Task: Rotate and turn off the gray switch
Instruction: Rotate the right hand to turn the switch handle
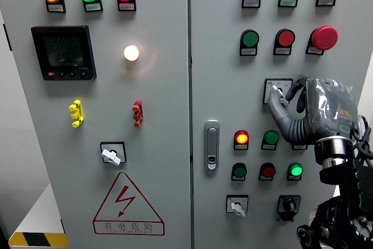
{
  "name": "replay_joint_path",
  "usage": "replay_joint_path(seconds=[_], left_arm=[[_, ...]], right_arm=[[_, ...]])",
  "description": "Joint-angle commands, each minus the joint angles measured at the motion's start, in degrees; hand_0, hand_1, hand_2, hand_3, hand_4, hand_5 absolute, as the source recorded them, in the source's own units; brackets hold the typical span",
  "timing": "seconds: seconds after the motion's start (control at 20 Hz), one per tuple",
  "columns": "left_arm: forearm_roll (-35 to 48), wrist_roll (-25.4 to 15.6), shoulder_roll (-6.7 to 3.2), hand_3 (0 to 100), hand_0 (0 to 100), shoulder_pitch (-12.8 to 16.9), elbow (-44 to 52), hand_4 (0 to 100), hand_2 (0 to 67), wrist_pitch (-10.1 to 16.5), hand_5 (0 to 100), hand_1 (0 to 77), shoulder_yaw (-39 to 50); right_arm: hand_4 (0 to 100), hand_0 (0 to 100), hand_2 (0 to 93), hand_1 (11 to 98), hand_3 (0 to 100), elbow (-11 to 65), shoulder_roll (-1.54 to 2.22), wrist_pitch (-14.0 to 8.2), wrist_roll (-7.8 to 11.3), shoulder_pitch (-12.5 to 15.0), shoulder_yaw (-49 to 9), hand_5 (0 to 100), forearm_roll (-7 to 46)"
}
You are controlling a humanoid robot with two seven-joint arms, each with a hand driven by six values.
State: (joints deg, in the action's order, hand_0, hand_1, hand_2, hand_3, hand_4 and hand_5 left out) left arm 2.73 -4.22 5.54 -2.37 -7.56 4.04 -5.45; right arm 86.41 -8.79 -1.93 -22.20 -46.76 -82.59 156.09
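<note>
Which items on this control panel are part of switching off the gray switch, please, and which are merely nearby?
In use:
- gray rotary switch on a square plate
- right hand, fingers on that switch

Merely nearby:
- red mushroom-shaped push button
- black digital meter
- silver door latch
- lit white round lamp

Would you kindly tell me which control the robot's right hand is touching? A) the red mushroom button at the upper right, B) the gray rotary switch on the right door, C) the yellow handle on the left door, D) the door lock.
B: the right hand has its fingers on the gray rotary switch.
</note>
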Motion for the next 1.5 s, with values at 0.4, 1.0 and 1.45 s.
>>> replay_joint_path(seconds=[0.4,1.0,1.45], left_arm=[[-0.01,0.0,0.0,19,85,0.0,0.0,8,13.4,0.0,11,0.0,0.01],[-0.01,0.0,0.0,19,85,0.0,0.0,8,13.4,0.0,11,0.0,0.01],[-0.01,0.0,0.0,19,84,0.0,0.0,8,13.4,0.0,11,0.0,0.01]], right_arm=[[100,59,74.1,34.7,92,-0.01,0.0,0.0,-0.12,0.0,0.41,100,0.0],[100,62,75.6,34.8,94,-0.01,-0.09,-0.27,-0.04,0.0,0.41,100,0.0],[82,67,58.2,31.5,90,3.15,-0.53,-1.5,0.67,2.02,-0.03,100,0.09]])
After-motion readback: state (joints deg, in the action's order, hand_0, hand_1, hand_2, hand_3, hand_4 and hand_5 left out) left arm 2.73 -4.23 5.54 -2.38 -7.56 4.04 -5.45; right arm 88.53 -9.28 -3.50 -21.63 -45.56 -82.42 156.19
